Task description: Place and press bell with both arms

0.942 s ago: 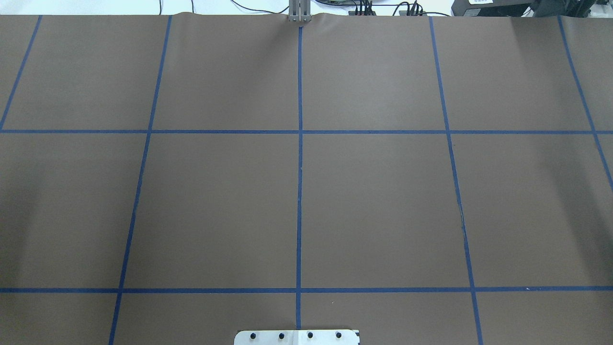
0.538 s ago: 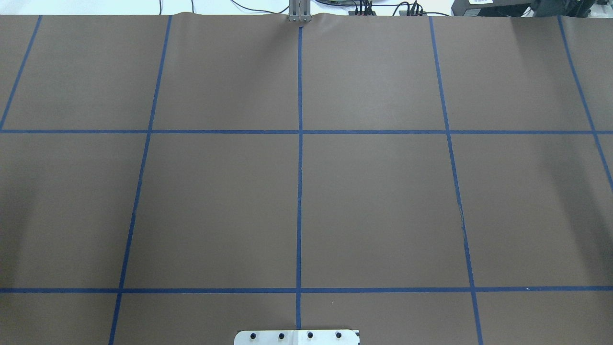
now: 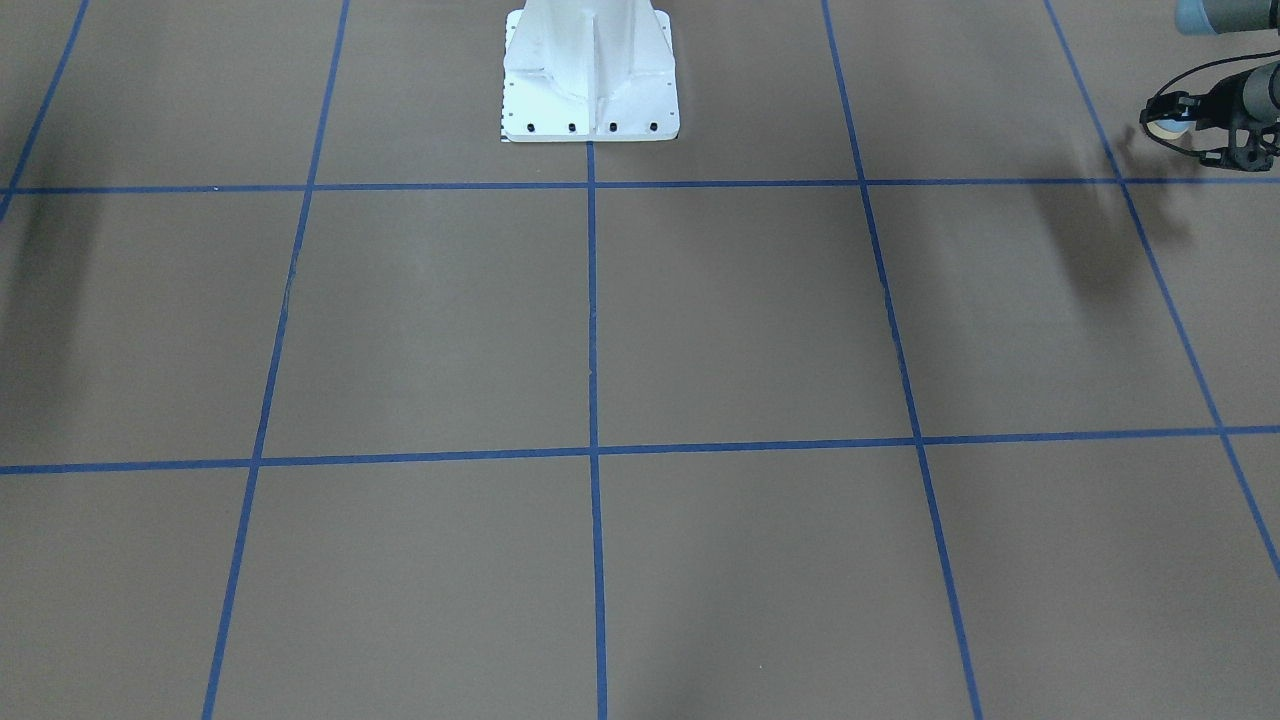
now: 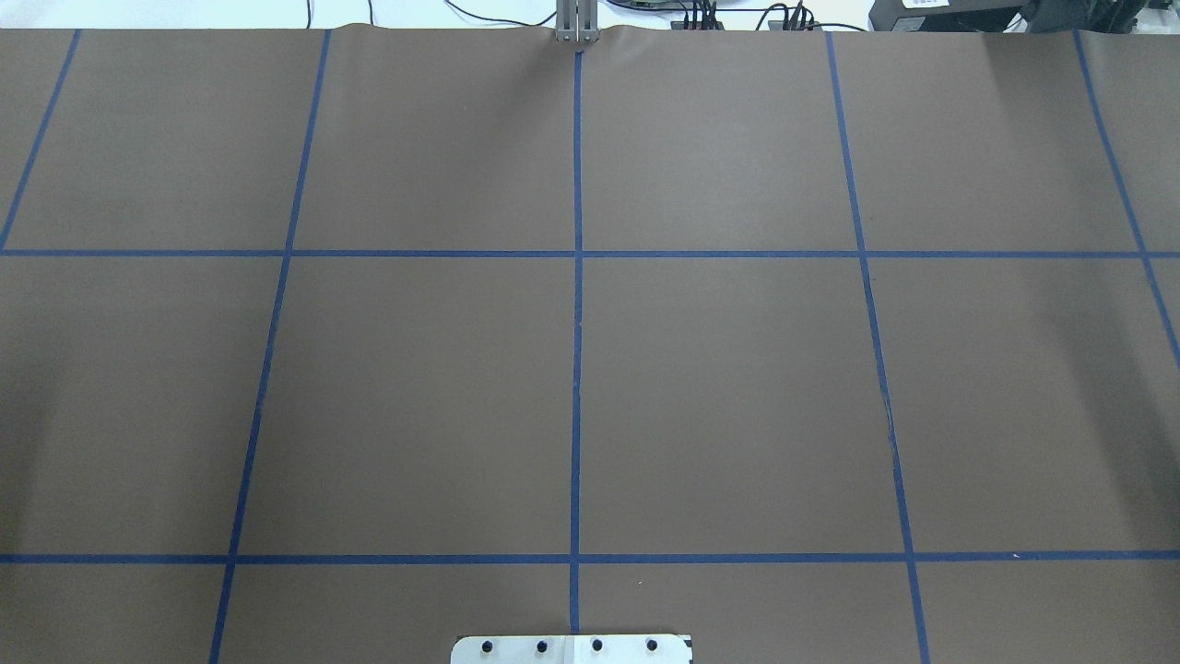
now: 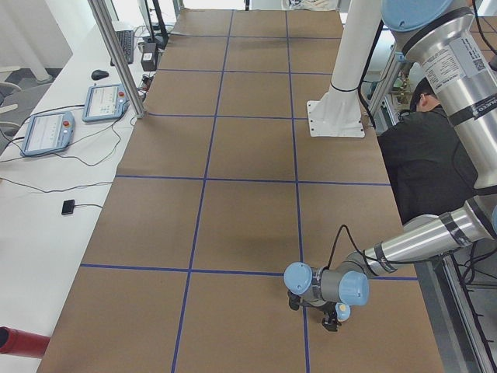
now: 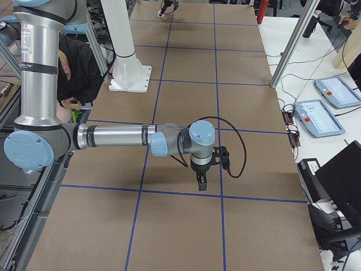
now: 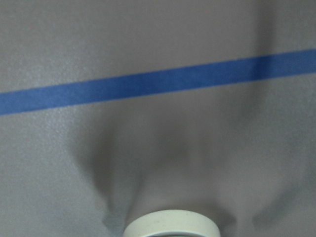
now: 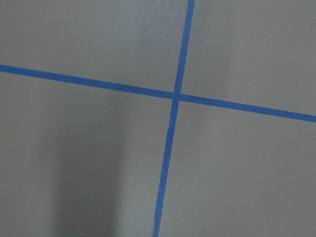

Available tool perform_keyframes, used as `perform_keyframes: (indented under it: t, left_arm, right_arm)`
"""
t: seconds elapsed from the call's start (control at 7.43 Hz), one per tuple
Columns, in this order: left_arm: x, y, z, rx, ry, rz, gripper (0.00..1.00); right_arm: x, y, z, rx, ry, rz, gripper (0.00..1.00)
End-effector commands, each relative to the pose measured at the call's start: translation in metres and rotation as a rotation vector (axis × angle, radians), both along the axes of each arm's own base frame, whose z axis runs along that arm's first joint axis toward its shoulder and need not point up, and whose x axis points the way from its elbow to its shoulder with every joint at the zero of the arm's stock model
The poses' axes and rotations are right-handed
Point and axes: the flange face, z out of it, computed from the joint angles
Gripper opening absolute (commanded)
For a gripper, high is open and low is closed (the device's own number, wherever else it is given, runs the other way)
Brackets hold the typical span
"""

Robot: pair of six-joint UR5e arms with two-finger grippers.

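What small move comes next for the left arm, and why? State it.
Probably lower the left gripper straight down. It is open around the bell, which sits on the brown paper. The wrist view shows the bell's cream rim, its shadow and blue tape on the paper ahead.

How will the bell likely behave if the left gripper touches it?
The bell, between the left gripper's open fingers, looks small, so it is probably light. Its wide cream base ring suggests it would sit flat rather than roll or tip.

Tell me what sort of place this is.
Probably a robotics lab bench: two robot arms, a white pedestal, blue tape gridding the table, touchscreen pendants on the side desk.
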Motion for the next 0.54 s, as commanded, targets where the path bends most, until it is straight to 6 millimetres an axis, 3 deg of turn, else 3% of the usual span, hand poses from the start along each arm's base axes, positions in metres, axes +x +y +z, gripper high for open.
perform_keyframes:
  t: [0.0, 0.4]
  left_arm:
    - [-0.0002, 0.0028, 0.0022, -0.005, -0.004, 0.007, 0.97]
    - [0.0004, 0.004, 0.0034, -0.008, -0.005, 0.013, 0.94]
  right_arm:
    - [0.0001, 0.001, 0.001, -0.002, 0.0, 0.0, 1.0]
    - [0.0002, 0.0024, 0.0024, -0.005, 0.0, 0.0, 1.0]
